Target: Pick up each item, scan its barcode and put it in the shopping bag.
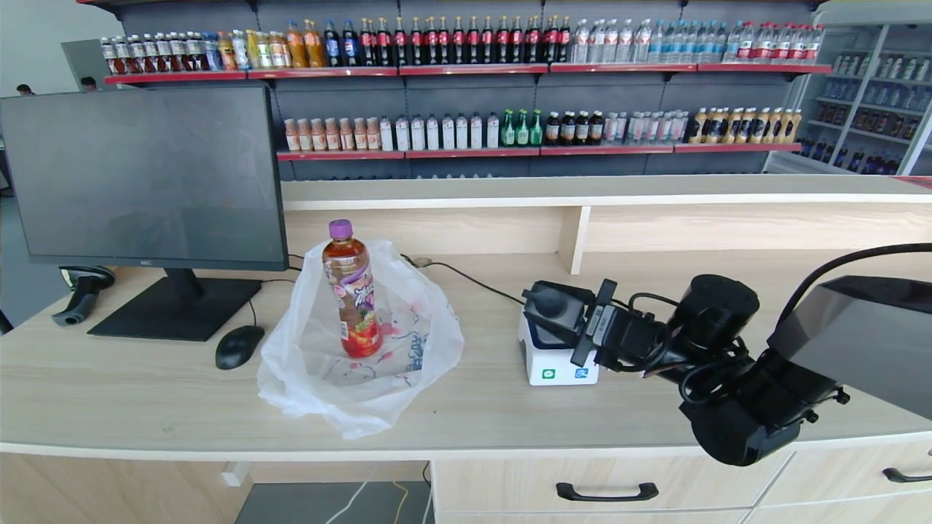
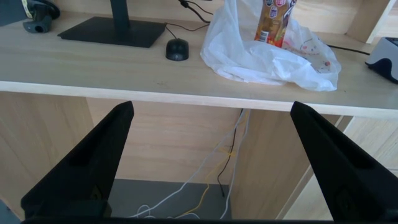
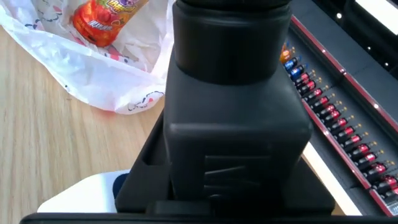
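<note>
One bottle (image 1: pixel 352 291) upright in shopping bag (image 1: pixel 431 342) (white)

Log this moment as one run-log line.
bottle: upright in shopping bag | left tool: open, below counter edge | right tool: at scanner | step: bottle bagged

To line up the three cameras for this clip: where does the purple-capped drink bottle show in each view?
Head view: the drink bottle stands upright inside the shopping bag on the counter, right of the monitor.
Left wrist view: its lower part rises from the bag, beyond the mouse.
Right wrist view: its red base sits among the bag's folds.
Shared landmark: the white shopping bag.
</note>
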Available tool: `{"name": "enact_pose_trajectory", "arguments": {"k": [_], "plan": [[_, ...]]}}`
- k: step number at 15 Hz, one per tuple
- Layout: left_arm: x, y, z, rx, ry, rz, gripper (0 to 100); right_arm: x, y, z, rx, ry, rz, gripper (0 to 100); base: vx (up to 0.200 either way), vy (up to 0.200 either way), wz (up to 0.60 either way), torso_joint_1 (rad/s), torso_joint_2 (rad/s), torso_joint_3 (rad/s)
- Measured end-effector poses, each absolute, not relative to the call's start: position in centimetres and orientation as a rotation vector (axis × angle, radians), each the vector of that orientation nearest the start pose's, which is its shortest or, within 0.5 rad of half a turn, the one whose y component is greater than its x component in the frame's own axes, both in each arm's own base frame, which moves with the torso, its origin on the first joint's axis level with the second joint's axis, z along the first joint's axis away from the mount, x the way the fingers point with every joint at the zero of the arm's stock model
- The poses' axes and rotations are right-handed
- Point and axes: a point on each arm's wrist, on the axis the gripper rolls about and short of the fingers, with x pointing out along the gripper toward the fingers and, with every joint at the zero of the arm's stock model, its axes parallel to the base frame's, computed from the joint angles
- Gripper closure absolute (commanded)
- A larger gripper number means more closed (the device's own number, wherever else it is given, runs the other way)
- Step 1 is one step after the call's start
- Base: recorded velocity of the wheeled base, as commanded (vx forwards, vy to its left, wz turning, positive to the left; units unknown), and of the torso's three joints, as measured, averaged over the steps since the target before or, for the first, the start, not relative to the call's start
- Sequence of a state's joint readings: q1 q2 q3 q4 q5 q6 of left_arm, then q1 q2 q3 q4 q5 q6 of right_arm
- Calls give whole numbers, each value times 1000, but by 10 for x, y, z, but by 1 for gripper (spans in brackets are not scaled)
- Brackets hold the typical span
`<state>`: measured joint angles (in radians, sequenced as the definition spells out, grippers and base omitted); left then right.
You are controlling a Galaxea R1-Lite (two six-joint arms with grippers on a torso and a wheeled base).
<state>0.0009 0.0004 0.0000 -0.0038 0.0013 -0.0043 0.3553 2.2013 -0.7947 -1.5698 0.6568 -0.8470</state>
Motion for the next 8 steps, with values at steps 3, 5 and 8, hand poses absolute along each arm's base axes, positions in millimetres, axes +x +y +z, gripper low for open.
{"name": "enact_pose_trajectory", "arguments": {"k": [3, 5, 8], "plan": [[-23, 0, 76, -4, -8, 1, 0, 351, 142, 92, -819, -606, 915, 100, 0, 0, 0, 0, 0, 0], [-23, 0, 76, -4, -8, 1, 0, 354, 135, 89, -830, -600, 913, 100, 0, 0, 0, 0, 0, 0], [-23, 0, 76, -4, -9, 1, 0, 357, 128, 87, -844, -596, 901, 100, 0, 0, 0, 0, 0, 0]]}}
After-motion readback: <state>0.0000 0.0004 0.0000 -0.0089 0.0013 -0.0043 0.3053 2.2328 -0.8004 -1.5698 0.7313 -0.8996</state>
